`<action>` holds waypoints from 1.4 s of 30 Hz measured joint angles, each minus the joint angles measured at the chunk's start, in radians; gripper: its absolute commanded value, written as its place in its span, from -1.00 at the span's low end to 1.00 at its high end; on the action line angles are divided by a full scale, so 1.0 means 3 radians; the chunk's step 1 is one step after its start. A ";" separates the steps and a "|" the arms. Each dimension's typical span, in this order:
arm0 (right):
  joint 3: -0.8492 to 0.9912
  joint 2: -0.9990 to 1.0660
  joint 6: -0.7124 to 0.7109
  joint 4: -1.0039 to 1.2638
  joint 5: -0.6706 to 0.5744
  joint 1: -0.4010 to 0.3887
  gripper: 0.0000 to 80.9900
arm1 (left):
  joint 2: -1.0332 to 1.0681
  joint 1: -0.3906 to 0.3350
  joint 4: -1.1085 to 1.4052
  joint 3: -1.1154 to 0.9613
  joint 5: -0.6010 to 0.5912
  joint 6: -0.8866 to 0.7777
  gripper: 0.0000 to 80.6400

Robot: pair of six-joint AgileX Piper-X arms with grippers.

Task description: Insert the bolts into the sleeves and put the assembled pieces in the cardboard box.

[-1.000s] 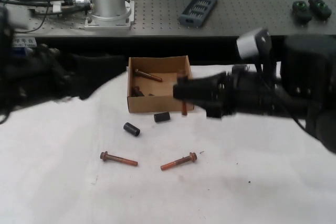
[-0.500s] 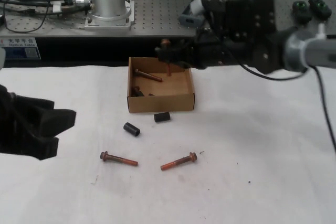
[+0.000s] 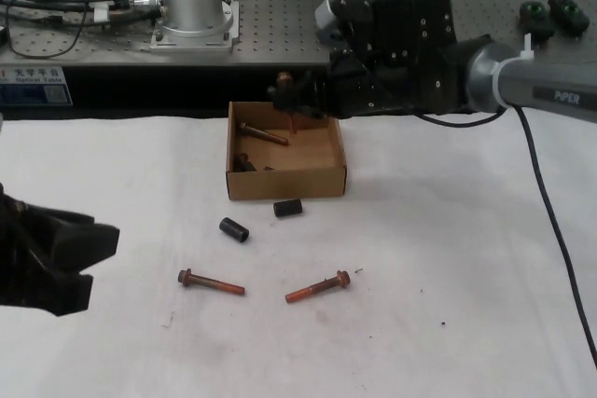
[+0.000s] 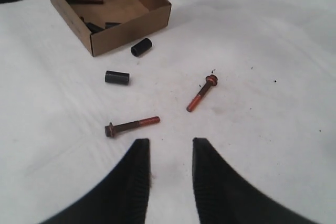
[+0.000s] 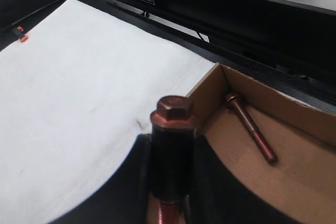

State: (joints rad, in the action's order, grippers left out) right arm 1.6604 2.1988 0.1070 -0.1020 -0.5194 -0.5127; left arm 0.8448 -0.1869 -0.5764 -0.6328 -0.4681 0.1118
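My right gripper is shut on an assembled piece, a copper bolt in a black sleeve, held upright above the back of the cardboard box. One bolt and some dark pieces lie inside the box. On the white cloth in front of the box lie two black sleeves and two bare bolts. My left gripper stands open with nothing in it, well above the cloth at the near left, a little short of the nearer bolt.
A perforated metal bench with a silver post, cables and a blue rack runs behind the cloth. The right arm's cable trails down over the right side of the cloth.
The right arm has carried the assembled piece from in front of the box to above its back, then edged left. The left arm has moved away from the box to the near left.
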 measured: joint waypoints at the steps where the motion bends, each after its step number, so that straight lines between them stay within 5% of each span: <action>1: 0.0000 0.0000 -0.0017 -0.0007 0.0008 0.0000 -0.33 | 0.0000 0.0000 -0.0026 0.0000 0.0000 0.0000 -0.47; 4: 0.0007 0.0000 -0.0040 -0.0005 0.0080 0.0000 0.06 | 0.0000 0.0000 -0.0077 0.0000 0.0000 0.0000 -0.47; 20: 0.0008 0.0000 -0.0099 -0.0387 0.0185 -0.0006 -0.12 | 0.0000 0.0000 -0.0114 0.0000 0.0000 -0.0075 -0.47; 25: 0.0014 -0.0061 -0.0873 -0.1506 0.0243 -0.0078 -0.12 | 0.0000 0.0000 -0.0114 0.0000 0.0000 -0.0075 -0.47; 32: 0.0031 -0.0386 -0.2028 -0.2508 0.1107 -0.0568 -0.12 | 0.0000 0.0000 -0.0114 0.0000 0.0000 -0.0075 -0.47; 42: 0.0037 -0.0413 -0.2280 -0.2719 0.1381 -0.0781 -0.12 | 0.0000 0.0000 -0.0114 0.0000 0.0000 -0.0075 -0.47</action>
State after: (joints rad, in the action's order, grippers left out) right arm 1.6714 2.0750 -0.5769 -0.9177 -0.1052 -0.7470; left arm 0.8448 -0.1869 -0.6106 -0.6328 -0.4681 0.0894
